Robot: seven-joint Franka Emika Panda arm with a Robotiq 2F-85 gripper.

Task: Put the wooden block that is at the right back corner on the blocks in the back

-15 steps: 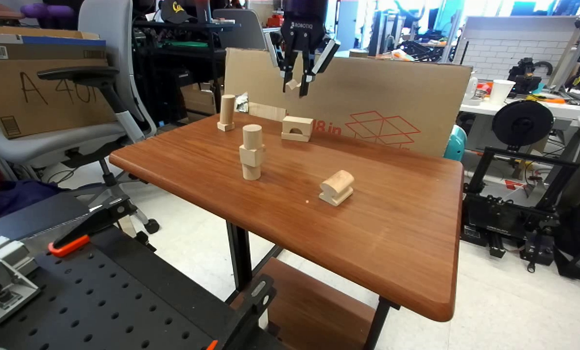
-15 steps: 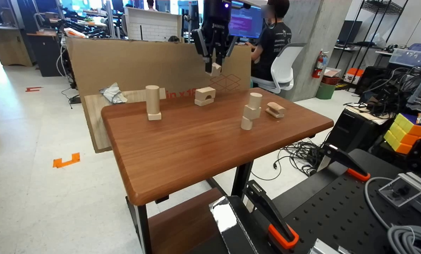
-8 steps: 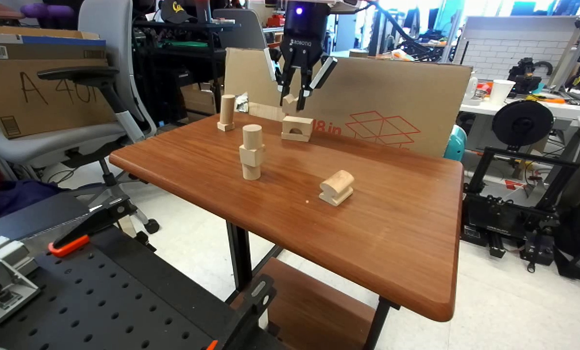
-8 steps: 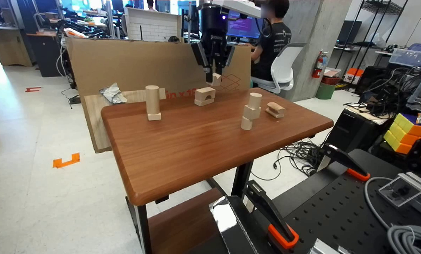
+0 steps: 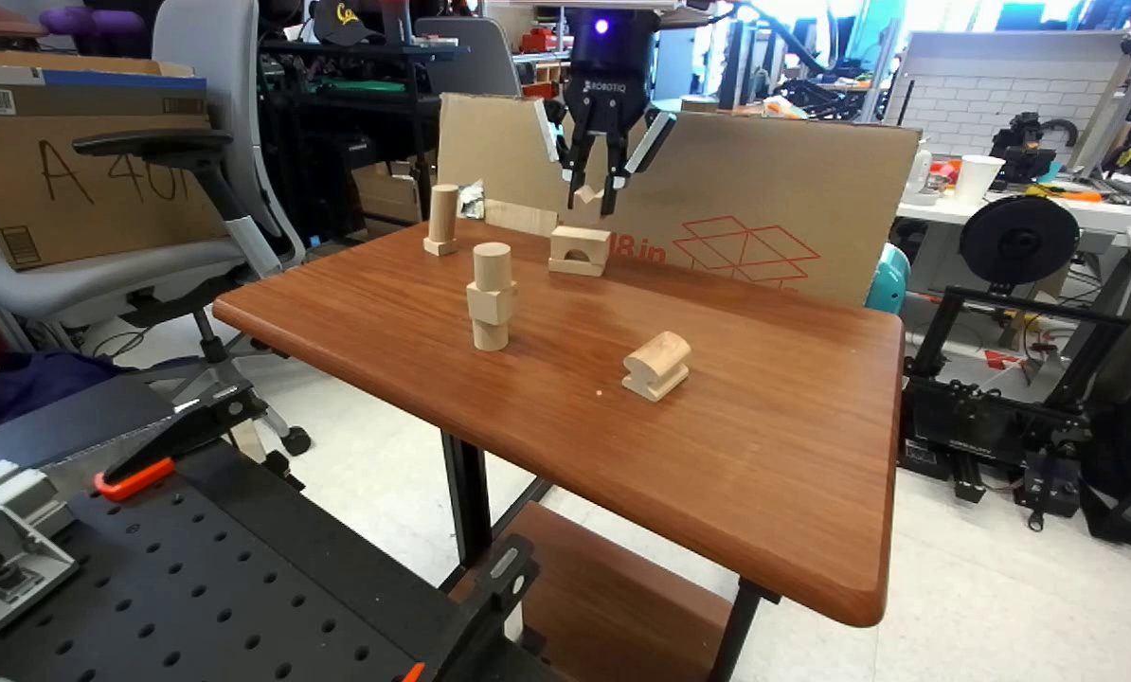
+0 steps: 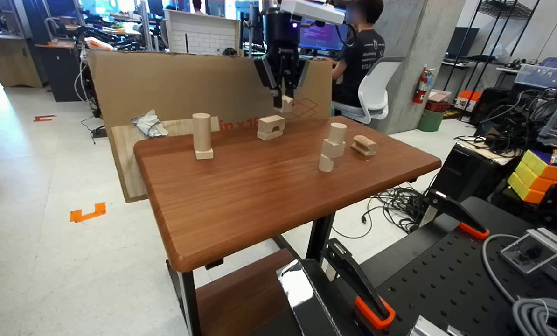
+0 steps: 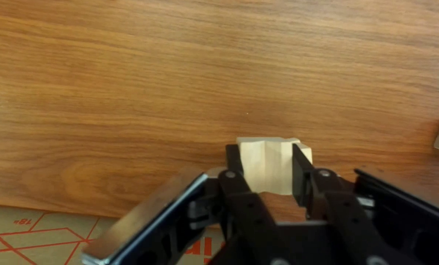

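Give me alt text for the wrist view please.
The gripper, at lower center, holds a small pale wooden block with a grooved face over a brown wooden tabletop. Cardboard printed in red shows past its edge at lower left.

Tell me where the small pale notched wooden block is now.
The small pale notched wooden block is gripped in the black claw; in an exterior view, it appears above and right of the pale wooden arched stack.

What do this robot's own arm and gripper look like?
The gripper is black, lettered ROBOTIQ, with silvery-grey side plates and slim dark jaws. Above it, a black cylindrical section carries a small violet light. The visible arm link is white; a dark cable loops beside it.
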